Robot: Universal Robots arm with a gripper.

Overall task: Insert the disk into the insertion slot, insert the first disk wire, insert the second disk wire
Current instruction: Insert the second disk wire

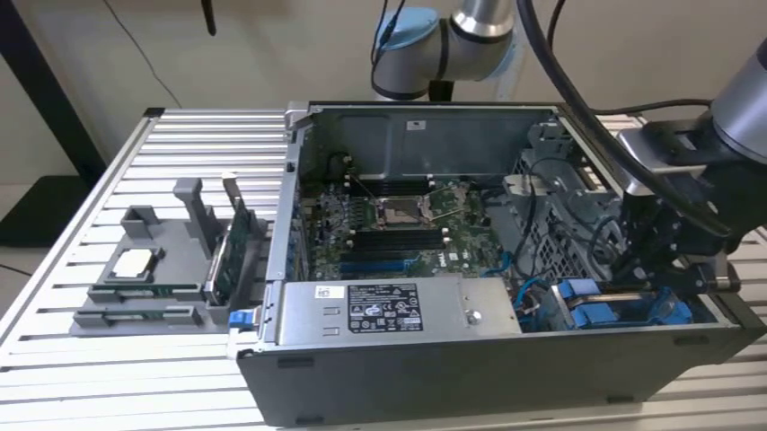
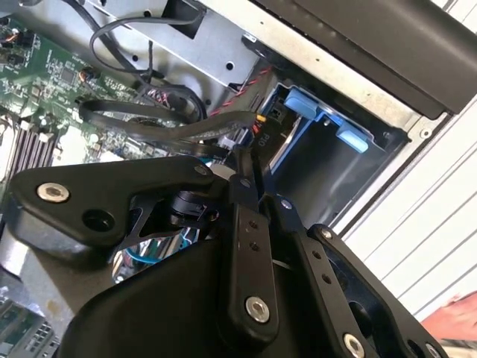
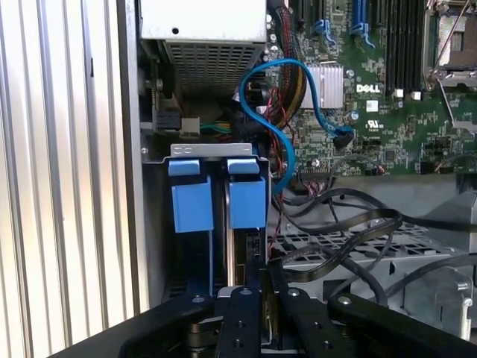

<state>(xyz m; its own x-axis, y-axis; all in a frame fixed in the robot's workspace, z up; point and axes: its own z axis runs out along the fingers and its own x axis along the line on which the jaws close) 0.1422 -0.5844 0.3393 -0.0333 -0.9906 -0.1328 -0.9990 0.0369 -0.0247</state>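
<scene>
The gripper (image 3: 257, 287) stands inside the open computer case (image 1: 480, 377), at its corner on the exterior view's right. In both wrist views the jaws are drawn nearly together on a thin black cable connector (image 2: 261, 142) at the drive bay.

The disk (image 3: 246, 201) sits in the insertion slot (image 3: 216, 153), its blue carrier handle upright beside a second blue handle (image 3: 190, 205). The bay walls stand close on both sides, leaving little lateral room.

Loose black cables (image 3: 350, 239) and a blue cable (image 3: 279, 127) crowd the space just beside the bay. Farther in lie the motherboard (image 1: 383, 220) and the power supply (image 1: 396, 310).

Beyond the case, a grey fixture (image 1: 156, 269) rests on the slatted surface (image 1: 72, 359).
</scene>
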